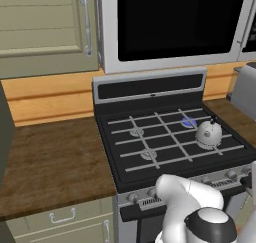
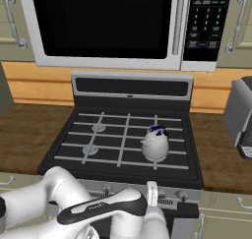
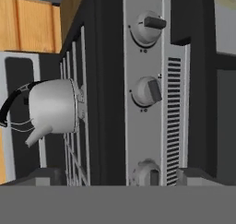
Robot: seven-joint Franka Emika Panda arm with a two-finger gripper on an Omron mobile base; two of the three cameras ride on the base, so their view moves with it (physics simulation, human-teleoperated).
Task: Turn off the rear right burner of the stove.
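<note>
Your gripper (image 3: pixel 109 176) sits spread open, just off the stove's (image 1: pixel 120 159) front knob strip (image 3: pixel 144 98), touching nothing. The rear right burner (image 1: pixel 189 121) glows blue just behind the white kettle (image 1: pixel 208 133).

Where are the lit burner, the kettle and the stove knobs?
rear right burner (image 1: pixel 189 122), left base view, blue glowing disc.
kettle (image 2: pixel 155 144), right base view, white body.
knob (image 3: pixel 147 91), hand view, middle knob's face.

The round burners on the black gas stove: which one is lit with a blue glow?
The rear right burner, glowing blue just behind the white domed kettle. The two silver burner discs on the left, rear and front, look dull and unlit.
</note>
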